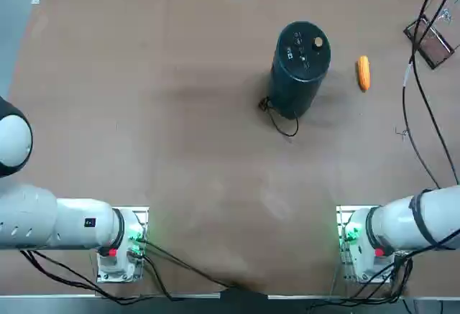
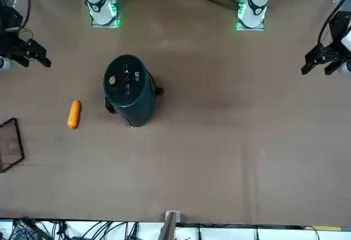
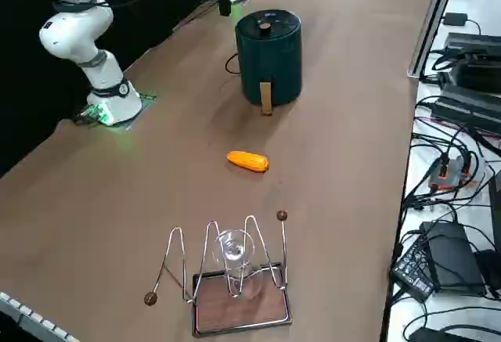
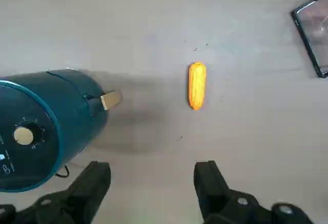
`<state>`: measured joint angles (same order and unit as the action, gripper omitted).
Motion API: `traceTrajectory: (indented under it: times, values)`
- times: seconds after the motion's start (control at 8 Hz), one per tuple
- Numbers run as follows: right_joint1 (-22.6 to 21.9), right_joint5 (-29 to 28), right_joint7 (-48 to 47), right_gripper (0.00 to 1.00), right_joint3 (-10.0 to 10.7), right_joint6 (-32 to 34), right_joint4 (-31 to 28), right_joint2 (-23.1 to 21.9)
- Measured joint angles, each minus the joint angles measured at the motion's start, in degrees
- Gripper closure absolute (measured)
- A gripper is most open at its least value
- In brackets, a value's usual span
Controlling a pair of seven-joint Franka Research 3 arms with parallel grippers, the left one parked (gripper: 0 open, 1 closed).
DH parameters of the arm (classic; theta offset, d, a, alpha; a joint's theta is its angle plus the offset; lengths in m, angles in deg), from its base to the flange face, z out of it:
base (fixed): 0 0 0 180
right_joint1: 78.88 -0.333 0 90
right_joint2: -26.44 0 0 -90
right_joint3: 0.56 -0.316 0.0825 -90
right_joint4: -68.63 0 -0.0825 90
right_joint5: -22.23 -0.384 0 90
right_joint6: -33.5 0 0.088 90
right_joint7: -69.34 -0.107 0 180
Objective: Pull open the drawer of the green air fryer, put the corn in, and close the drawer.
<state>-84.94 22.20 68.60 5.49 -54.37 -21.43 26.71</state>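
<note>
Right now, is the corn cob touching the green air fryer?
Apart. The right wrist view shows it plainly: a strip of bare table lies between the corn cob and the green air fryer, including its light handle.

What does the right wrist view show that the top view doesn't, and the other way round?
Only the right wrist view shows the fryer's light-coloured handle. Only the top view shows both arms' bases, left and right. Both show the green air fryer and the corn.
</note>
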Motion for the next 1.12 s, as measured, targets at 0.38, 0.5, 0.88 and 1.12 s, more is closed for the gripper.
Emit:
traceTrajectory:
  times: [0.38, 0.5, 0.88, 1.12]
  values:
    - [0.0, -0.7, -0.1, 0.00, 0.0, -0.4, -0.2, 0.8]
    - [0.0, -2.3, -0.2, 0.00, 0.0, -1.0, -0.3, 2.0]
    - [1.5, -9.0, -3.0, 0.00, 0.4, -4.6, -1.6, 7.0]
    - [2.8, -11.4, -12.0, 0.00, 0.5, -7.3, -1.9, 10.6]
